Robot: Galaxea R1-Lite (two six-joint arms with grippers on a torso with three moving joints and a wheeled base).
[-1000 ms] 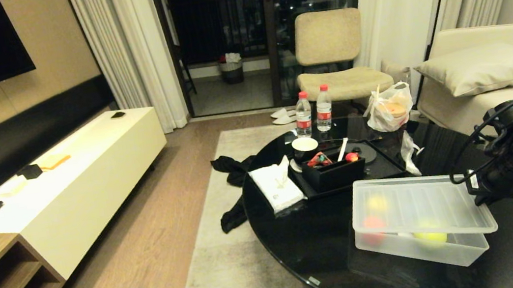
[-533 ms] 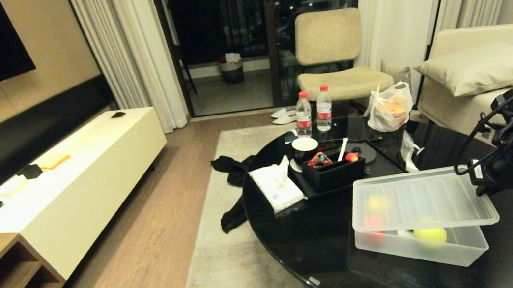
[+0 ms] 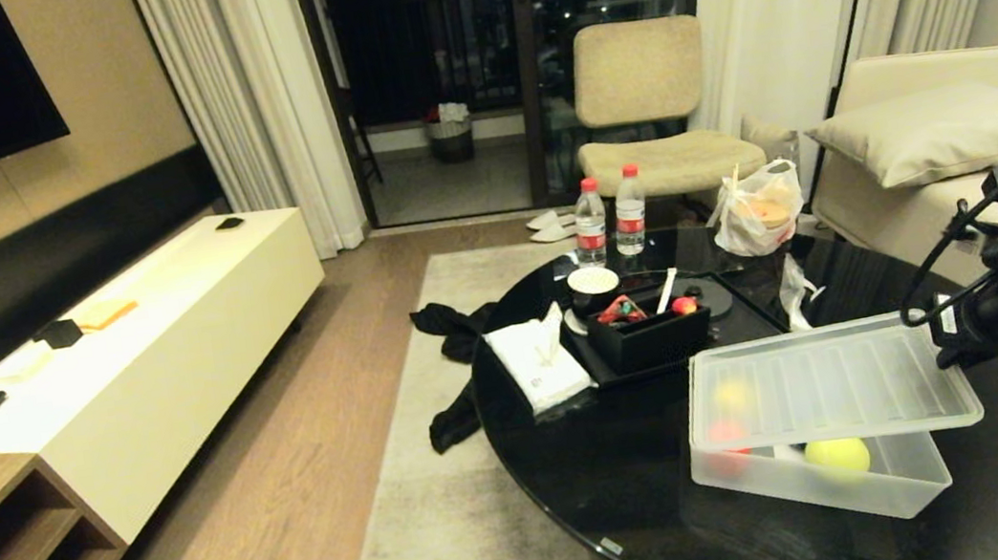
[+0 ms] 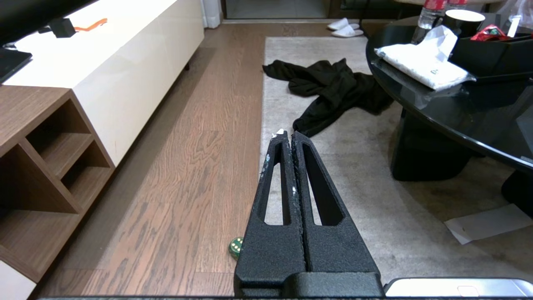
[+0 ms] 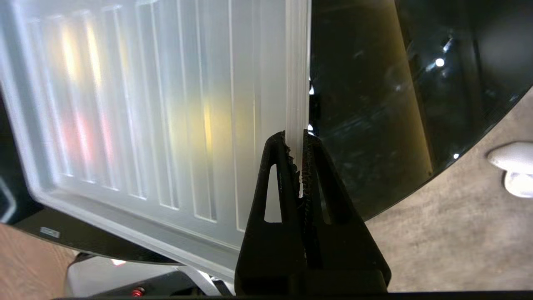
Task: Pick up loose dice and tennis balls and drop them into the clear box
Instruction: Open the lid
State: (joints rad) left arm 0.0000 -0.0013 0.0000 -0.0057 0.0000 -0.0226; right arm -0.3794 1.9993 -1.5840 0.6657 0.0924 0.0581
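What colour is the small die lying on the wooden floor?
The die is green with pale pips; the left wrist view shows it best.

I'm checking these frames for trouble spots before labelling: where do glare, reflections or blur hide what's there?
Head view: the glossy black table mirrors the room, and the ribbed lid blurs the contents of the clear box into coloured smears. Right wrist view: through that lid only yellow and red streaks show; light spots glint on the tabletop. Left wrist view: evenly lit, the green die on the floor is sharp.

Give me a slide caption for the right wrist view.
Right gripper pinching the ribbed lid's edge above the black table.
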